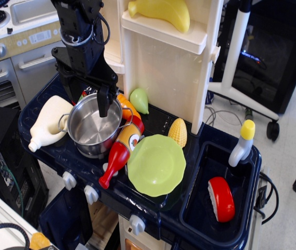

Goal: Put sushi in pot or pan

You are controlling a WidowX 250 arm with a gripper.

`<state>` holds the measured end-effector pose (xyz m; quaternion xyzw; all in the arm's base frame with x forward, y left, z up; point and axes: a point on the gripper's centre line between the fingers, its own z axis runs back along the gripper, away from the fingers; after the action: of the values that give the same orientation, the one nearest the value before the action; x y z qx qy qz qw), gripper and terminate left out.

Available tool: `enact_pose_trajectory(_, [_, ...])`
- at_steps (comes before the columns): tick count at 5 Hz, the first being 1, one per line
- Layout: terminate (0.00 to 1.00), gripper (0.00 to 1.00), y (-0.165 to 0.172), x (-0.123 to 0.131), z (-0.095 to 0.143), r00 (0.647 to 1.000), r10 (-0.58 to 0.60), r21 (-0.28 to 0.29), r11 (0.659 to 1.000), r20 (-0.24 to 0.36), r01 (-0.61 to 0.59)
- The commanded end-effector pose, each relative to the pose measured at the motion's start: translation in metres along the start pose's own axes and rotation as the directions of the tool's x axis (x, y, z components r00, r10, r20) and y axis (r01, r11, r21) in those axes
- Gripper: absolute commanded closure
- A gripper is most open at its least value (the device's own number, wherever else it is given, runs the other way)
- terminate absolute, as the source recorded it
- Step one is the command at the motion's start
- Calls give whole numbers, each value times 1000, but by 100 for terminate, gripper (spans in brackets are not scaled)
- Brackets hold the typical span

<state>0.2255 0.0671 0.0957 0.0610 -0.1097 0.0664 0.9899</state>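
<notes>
Sushi (221,199) sits on its side in the dark blue sink basin (200,208) at the right end of the toy kitchen, red dome facing right, white base facing left, nothing on top of it. Pot (93,126) is on the stovetop at the left, upright and empty, with a white bottle (48,122) touching its left side and the ketchup bottle (120,150) lying against its right side. Gripper (105,101) hangs over the pot's back rim, well apart from the sushi; only one dark finger is clearly visible dipping into the pot mouth, so whether the fingers are apart or together can't be told from this view, and nothing shows in them. Judgement: pickup isn't done yet, so the step in hand is the reach to the sink. Lift clear of the pot rim first, then travel right over the green plate (156,164) and corn (178,132) with height to spare. Come down into the basin vertically, staying off the near wall and the toy faucet (242,143) at the back edge. Pinch across the sushi's narrow width, low near the white base; the glossy dome probably slips. Return high and release centred over the pot.
</notes>
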Motion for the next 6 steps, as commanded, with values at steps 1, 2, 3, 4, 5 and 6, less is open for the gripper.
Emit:
enact_pose_trajectory(1, [0, 0, 0, 0, 0, 1000, 0, 0, 1000, 0, 0])
enact_pose_trajectory(2, [0, 0, -48, 9, 25, 990, 122, 57, 991, -75, -118])
enact_pose_trajectory(3, [0, 0, -96, 17, 36, 968, 228, 58, 973, -101, -223])
enact_pose_trajectory(4, [0, 0, -138, 15, 44, 936, 338, 90, 940, -101, -330])
enact_pose_trajectory(5, [0, 0, -175, 18, 31, 919, 371, -13, 926, -135, -376])
enact_pose_trajectory(6, [0, 0, -208, 14, 20, 956, 274, 69, 961, -110, -267])
